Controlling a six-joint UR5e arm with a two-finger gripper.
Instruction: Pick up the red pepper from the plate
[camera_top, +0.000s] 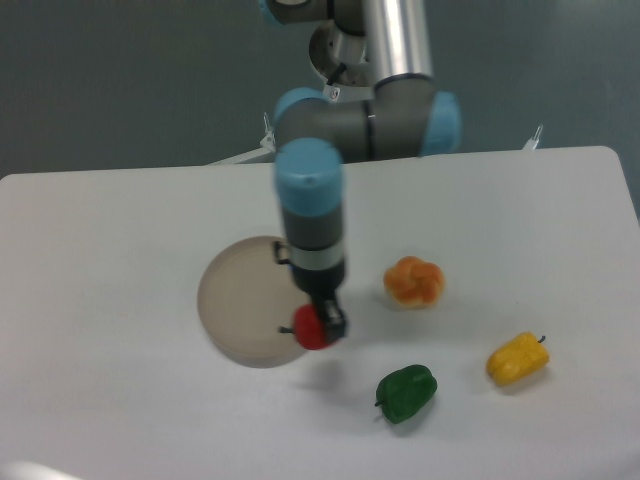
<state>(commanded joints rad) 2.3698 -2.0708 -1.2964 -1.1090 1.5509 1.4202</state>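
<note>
Red pepper (312, 328) sat between claw (327, 322) fingers at near edge of plate (243, 300), stem pointing left. Claw narrow, seemingly gripping it. Step: grasp. Next: straight lift, grip kept firm.

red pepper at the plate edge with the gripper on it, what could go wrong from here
1. The gripper covers only the right side of the red pepper, and whether the jaws are shut is unclear; an off-centre hold on a glossy toy could slip.
2. The pepper sits at the lower right rim of the plate, so a slip may send it onto the table.
3. The green pepper lies close by, lower right; a dropped pepper could knock it.
</note>
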